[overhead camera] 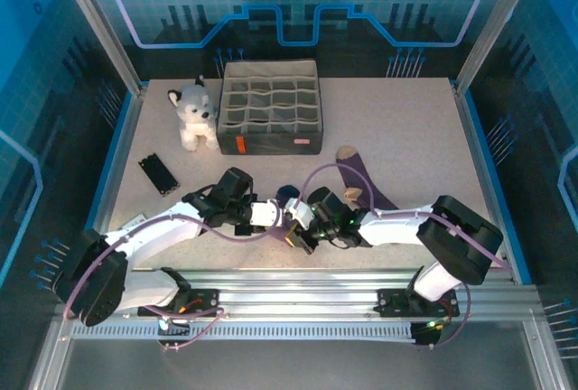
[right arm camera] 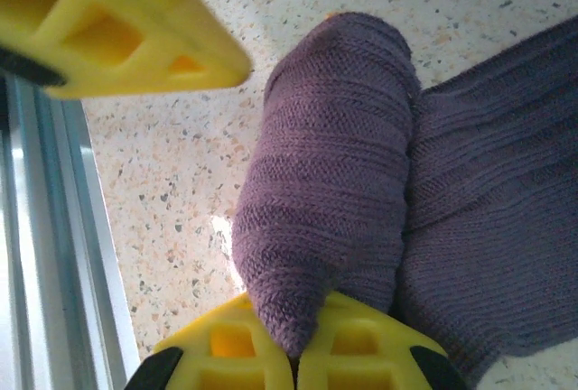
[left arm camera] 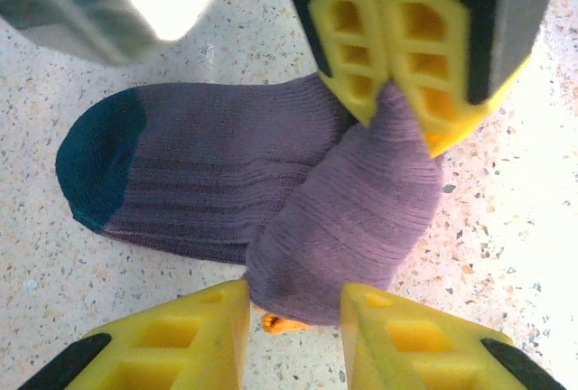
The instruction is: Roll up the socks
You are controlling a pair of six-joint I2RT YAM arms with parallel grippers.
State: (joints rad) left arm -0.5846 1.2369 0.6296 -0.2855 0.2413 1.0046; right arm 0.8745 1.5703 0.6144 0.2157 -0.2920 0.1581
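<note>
My right claw (right arm camera: 296, 340) is pressed together on a fold of the purple sock with the navy toe (left arm camera: 181, 182), pinching the knit at its tip (a bit of orange cuff (left arm camera: 280, 322) peeks out under the doubled-over part). My left claw (left arm camera: 293, 300) stands spread, one finger on each side of that fold, facing the right one across it. The sock lies on the speckled table (overhead camera: 424, 137) near its front edge, between my two wrists. The tan-toed sock (overhead camera: 361, 173) lies just behind my right arm.
</note>
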